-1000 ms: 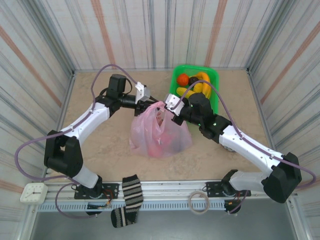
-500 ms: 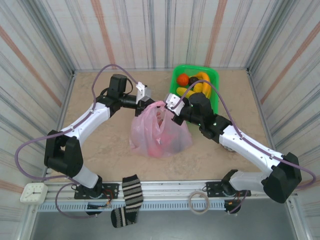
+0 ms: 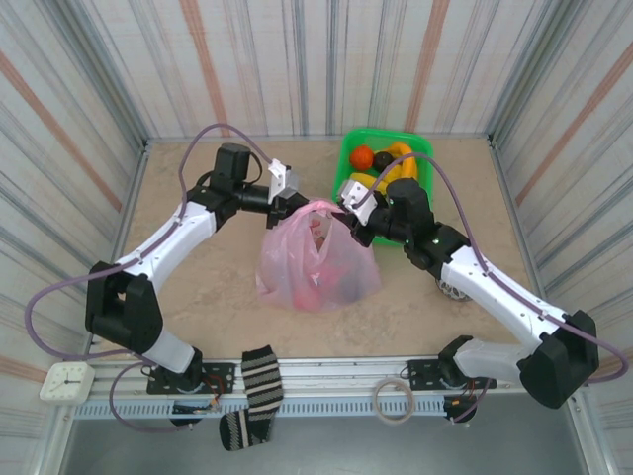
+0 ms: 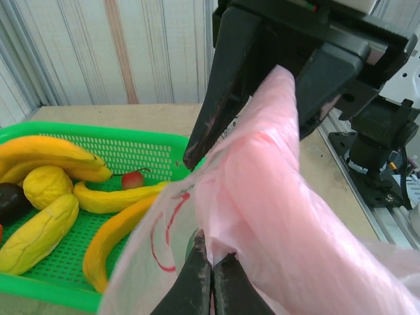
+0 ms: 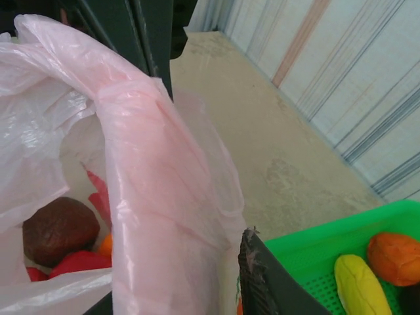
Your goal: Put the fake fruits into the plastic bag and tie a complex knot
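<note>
- The left arm [image 3: 163,242] is reaching forward and inward over the tabletop; the left claw [image 3: 293,194] is pinching the plastic bag [image 3: 316,262] between closed fingers.
- The right arm [image 3: 495,297] is angling in from the opposite side; the right claw [image 3: 344,206] is facing the left claw, fingers spread apart.

You'll find the plastic bag [image 3: 316,259] mid-frame in the top view, with fake fruits [image 5: 59,230] inside it. The basket [image 3: 386,133] sits to its upper right, holding more.

The pink plastic bag [image 5: 164,216] arches over a dark brown fruit [image 5: 59,230] inside it, beside a green basket [image 5: 308,249].
</note>
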Robot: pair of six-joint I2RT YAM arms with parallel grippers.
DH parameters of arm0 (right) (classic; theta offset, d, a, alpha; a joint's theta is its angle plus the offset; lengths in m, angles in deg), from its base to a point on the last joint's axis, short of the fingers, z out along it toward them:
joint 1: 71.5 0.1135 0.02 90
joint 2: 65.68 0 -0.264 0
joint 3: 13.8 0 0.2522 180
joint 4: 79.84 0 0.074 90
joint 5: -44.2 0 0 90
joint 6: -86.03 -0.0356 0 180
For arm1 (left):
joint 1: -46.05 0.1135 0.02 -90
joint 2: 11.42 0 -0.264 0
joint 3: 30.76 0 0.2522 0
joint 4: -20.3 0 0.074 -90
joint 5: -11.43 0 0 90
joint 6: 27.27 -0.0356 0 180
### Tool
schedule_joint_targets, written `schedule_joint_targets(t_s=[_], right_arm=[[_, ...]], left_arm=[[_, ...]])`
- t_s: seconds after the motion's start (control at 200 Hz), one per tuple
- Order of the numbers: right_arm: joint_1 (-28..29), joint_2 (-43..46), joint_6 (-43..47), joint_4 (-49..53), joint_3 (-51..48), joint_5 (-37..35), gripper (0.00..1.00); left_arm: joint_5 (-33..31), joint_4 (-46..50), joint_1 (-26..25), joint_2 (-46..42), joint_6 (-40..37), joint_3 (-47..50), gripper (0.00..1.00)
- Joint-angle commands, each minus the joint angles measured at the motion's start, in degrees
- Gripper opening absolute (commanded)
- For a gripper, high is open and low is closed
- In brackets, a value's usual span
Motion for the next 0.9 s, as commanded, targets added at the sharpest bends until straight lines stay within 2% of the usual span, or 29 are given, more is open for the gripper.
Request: schedule_joint_targets(t_s=[0.0, 0.105, 0.23, 0.396, 0.486, 0.566, 0.676, 0.816, 0.897], right_arm=[[-0.65, 2.01, -1.35, 2.55, 1.56, 2.45, 0.40], [-1.16, 4.28, -1.26, 3.42, 0.73, 3.75, 0.54], [-2.88, 9.46, -2.25, 6.01, -0.84, 4.11, 0.63], [-9.26, 18.28, -12.02, 10.08, -2.69, 9.99, 0.64], [-12.98, 21.22, -20.49, 12.76, -2.95, 16.25, 0.58], [-13.91, 23.65, -25.43, 14.16, -4.66, 21.63, 0.54], [-11.30, 26.92, -29.69, 5.07, -11.90, 25.51, 0.47], [-1.86, 27.37, -23.35, -8.89, -21.05, 16.54, 0.45], [0.45, 24.96, -20.60, -15.58, -23.59, 13.32, 0.44]], left_arm=[[-1.18, 2.16, 0.15, -1.87, 0.97, -2.15, 0.00], [-3.84, 3.56, 0.20, -2.14, 0.55, -2.39, 0.00], [-3.02, 3.15, 0.20, -2.06, 0.96, -1.93, 0.00], [-1.50, 2.89, 0.11, -1.61, 1.94, -1.84, 0.00], [-1.54, 2.94, 0.02, -1.37, 2.27, -1.71, 0.00], [-1.53, 3.29, 0.02, -1.26, 2.38, -1.75, 0.00], [-1.36, 3.22, -0.11, -1.25, 2.37, -1.42, 0.00], [-1.28, 3.31, -0.20, -1.08, 2.35, -1.38, 0.00], [-1.12, 3.40, -0.15, -1.08, 2.33, -1.39, 0.00]])
